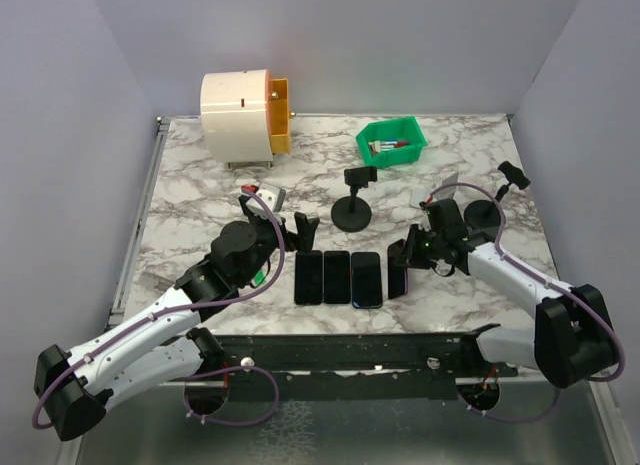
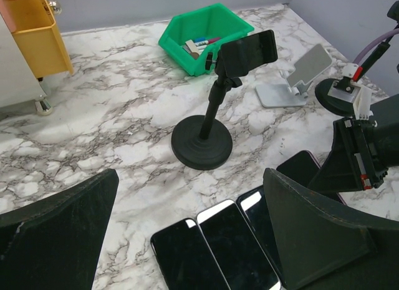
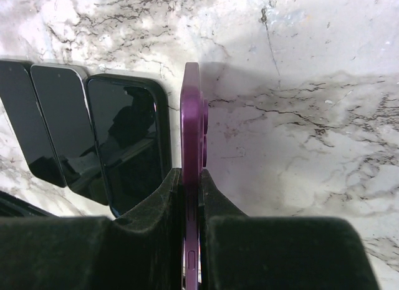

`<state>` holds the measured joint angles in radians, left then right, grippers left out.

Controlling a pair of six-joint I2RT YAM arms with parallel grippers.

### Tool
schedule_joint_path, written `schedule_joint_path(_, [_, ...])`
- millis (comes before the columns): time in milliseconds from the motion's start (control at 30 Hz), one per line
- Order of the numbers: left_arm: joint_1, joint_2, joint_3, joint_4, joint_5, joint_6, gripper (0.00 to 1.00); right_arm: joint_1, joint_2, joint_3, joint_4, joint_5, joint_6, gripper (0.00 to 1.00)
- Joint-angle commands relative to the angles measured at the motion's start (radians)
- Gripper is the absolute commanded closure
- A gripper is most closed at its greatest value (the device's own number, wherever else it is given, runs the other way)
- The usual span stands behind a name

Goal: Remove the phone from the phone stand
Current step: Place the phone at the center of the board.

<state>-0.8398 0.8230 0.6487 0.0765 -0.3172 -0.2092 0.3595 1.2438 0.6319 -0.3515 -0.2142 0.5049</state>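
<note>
White-and-grey marble desk [image 1: 200, 185], boxed by plain lilac walls [image 1: 60, 105]. The right hand [image 3: 190, 203] pinches the purple phone [image 3: 191, 115] on edge, just beside three flat phones [image 1: 337, 277], apart from the stand [image 1: 353, 200]. The left hand [image 1: 297, 228] gapes, empty.

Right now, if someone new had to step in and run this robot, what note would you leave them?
Left claw: open and empty, by the three phones lying flat in a row.
Right claw: shut on the purple phone, held on edge just right of that row.
Black stand and white stand: both empty.
Done: the phone is off its stand.
Left: probably lay it flat beside the row and let go.
</note>
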Motion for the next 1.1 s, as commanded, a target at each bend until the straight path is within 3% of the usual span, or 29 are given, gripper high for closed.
schedule_joint_path(0, [-0.002, -0.013, 0.025, -0.012, 0.029, -0.012, 0.01, -0.002, 0.047, -0.023, -0.047, -0.010, -0.012, 1.00])
schedule_joint_path(433, [0.002, -0.025, 0.035, -0.028, 0.053, -0.018, 0.01, -0.001, 0.101, -0.017, -0.058, 0.012, -0.008, 1.00])
schedule_joint_path(1067, [0.004, -0.036, 0.039, -0.035, 0.059, -0.022, 0.01, -0.002, 0.111, -0.016, -0.074, 0.067, 0.015, 0.71])
